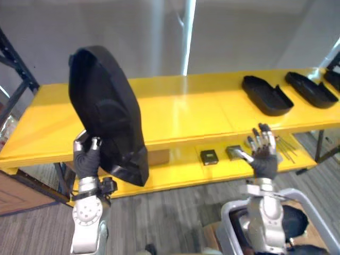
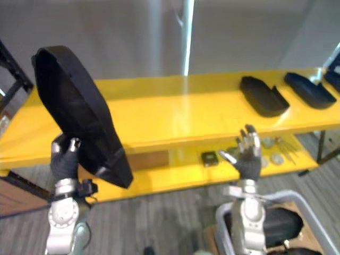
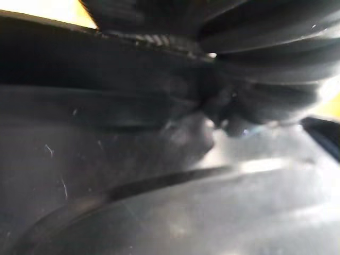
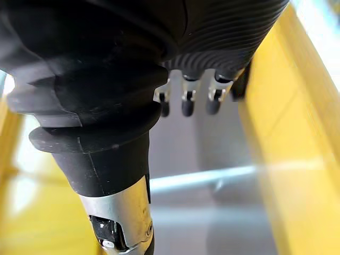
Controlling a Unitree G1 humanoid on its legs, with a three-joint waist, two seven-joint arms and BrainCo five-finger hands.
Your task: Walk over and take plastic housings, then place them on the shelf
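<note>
**Left eye view:** The left hand (image 1: 87, 158) is curled round the lower edge of a large black plastic housing (image 1: 106, 106). It holds the housing upright in front of the left part of the yellow shelf (image 1: 186, 109). The right hand (image 1: 264, 151) is raised before the shelf's lower board, its fingers straight and spread, holding nothing. A second housing (image 1: 266, 95) and a third housing (image 1: 311, 89) lie side by side at the right end of the shelf's top board. A small black box (image 1: 209, 156) lies on the lower board.

**Right eye view:** The held housing leans its top toward the shelf's left end.

**Left wrist view:** The housing's dark glossy surface lies close against the hand's ribbed cover.

**Right wrist view:** The fingers (image 4: 186, 103) reach out straight with nothing in them, beside the shelf's yellow edge.
</note>
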